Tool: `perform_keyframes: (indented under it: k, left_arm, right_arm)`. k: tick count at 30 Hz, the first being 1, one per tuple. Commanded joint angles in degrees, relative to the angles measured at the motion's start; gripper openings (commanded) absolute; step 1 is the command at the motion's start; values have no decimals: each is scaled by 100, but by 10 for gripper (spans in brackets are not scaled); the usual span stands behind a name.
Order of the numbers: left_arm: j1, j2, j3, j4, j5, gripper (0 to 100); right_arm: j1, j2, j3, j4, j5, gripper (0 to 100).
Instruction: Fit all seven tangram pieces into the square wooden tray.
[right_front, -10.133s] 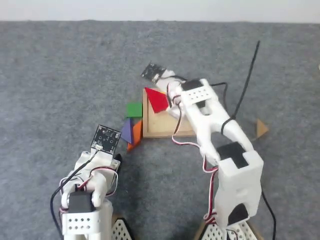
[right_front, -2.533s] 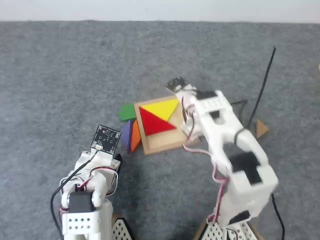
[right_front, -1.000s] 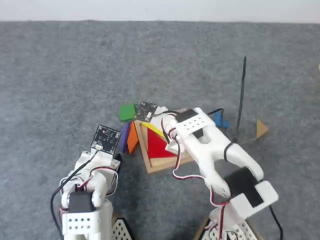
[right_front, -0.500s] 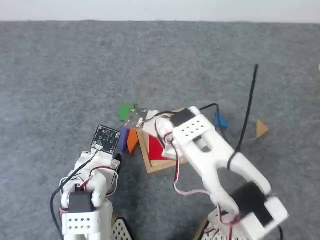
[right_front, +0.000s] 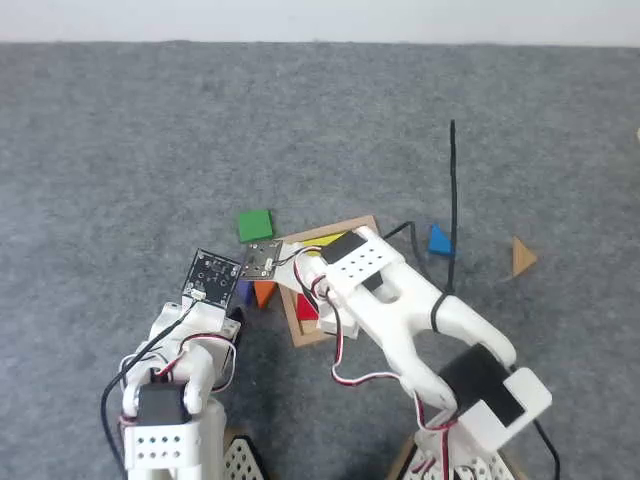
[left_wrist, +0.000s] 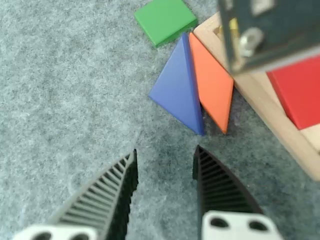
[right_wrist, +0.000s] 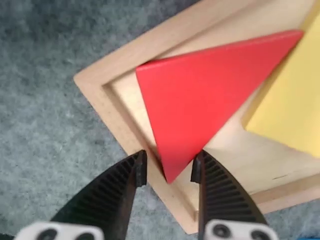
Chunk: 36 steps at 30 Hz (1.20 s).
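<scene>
Red triangle (right_wrist: 200, 100) in tray (right_wrist: 150, 50) points one corner between right jaws.

Grey carpet (right_front: 120, 130) carries the wooden tray (right_wrist: 93, 83), green square (right_front: 255, 225), orange parallelogram (right_front: 264, 293), tan triangle (right_front: 522, 257)

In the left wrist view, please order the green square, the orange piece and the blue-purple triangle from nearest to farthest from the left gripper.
1. Blue-purple triangle, just ahead of the left gripper.
2. Orange piece, alongside it, toward the tray.
3. Green square, beyond both.
</scene>
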Motion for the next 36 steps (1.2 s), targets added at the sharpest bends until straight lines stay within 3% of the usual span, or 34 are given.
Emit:
perform_keyframes:
  k: [1,7,16,30,36]
  left_arm:
    - [-35,-70,-48,44,-44,170]
    - [-26,-70,-48,44,-44,170]
    - [-26,-70,-48,44,-44,170]
    - [-26,-70,-48,44,-44,170]
    - [-26,-70,-48,44,-44,170]
  right_arm:
    - [22,286,-193,-207,-97,152]
    - [356,312,-264,-145,-53,46]
    - [479,312,-273,-171,-97,109]
    - [523,391,-343,-92,-88,61]
    - [787,-119,-800,611,44,61]
